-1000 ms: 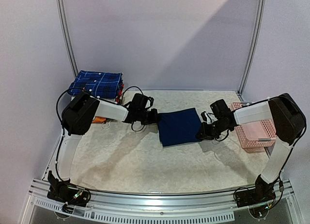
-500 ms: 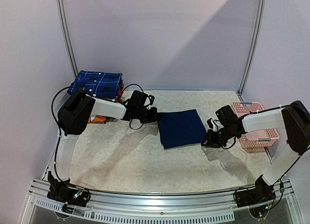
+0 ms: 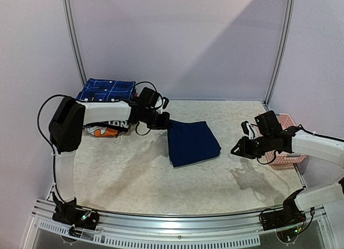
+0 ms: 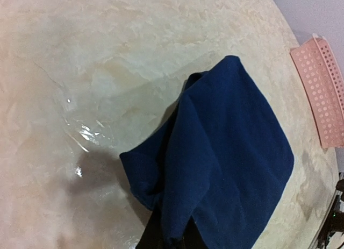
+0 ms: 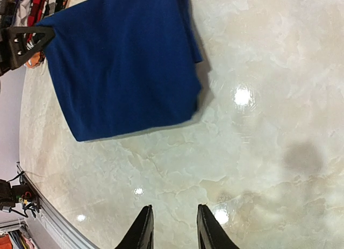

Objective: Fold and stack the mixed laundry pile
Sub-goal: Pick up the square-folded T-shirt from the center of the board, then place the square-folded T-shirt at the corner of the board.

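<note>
From above, the left end effector point(image 3: 167, 123) is pinched shut on the rear-left corner of the folded navy T-shirt point(image 3: 191, 143). The T-shirt lies near the middle of the tabletop point(image 3: 140, 179) with that corner lifted. The plaid shirt point(image 3: 107, 90) sits folded on top of a stack at the rear-left corner, well apart from the T-shirt, and a white garment with an orange print point(image 3: 101, 131) shows beneath the left arm. The right end effector point(image 3: 238, 150) hovers to the right of the T-shirt, clear of it. Behind it, the pink basket point(image 3: 288, 161) stands at the right edge. The arm crosses over the basket, so its inside cannot be made out. In the left wrist view, the T-shirt point(image 4: 231, 152) runs away from the camera, with its near corner bunched and lifted into the dark fingers point(image 4: 153, 239) at the bottom edge. Only one lattice wall of the basket point(image 4: 321, 95) shows, at the upper right. In the right wrist view, the two fingertips point(image 5: 142, 231) stand a narrow gap apart with nothing between them, over bare tabletop point(image 5: 258, 152). The T-shirt point(image 5: 123, 61) lies beyond them, and the left end effector point(image 5: 33, 40) is clamped on its far corner.
</note>
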You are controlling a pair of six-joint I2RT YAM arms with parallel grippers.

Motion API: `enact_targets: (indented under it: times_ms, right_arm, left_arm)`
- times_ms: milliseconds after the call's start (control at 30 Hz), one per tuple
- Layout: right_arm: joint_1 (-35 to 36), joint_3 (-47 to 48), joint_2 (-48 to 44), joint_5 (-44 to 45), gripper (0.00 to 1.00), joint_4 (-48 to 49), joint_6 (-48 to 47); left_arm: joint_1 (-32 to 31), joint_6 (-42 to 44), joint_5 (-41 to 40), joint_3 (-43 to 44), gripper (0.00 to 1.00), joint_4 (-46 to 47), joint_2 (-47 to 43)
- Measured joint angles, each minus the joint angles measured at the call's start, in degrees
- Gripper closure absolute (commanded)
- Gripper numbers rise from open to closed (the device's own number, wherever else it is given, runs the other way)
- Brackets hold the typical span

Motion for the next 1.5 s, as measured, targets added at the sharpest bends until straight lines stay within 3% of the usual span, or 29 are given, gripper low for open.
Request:
enact_targets:
  times_ms: [800,1500]
  right_arm:
    - [0.0,-0.52,-7.56,0.35,0.72,-2.6,0.17]
    - [0.0,-1.29,-8.59,0.33,0.72,-2.6,0.13]
  left_arm:
    - [0.74,23.47,-13.22,7.87,1.0,-23.1,-18.18]
    - [3.72,30.01,-19.04,21.92,1.0,-34.6,-21.05]
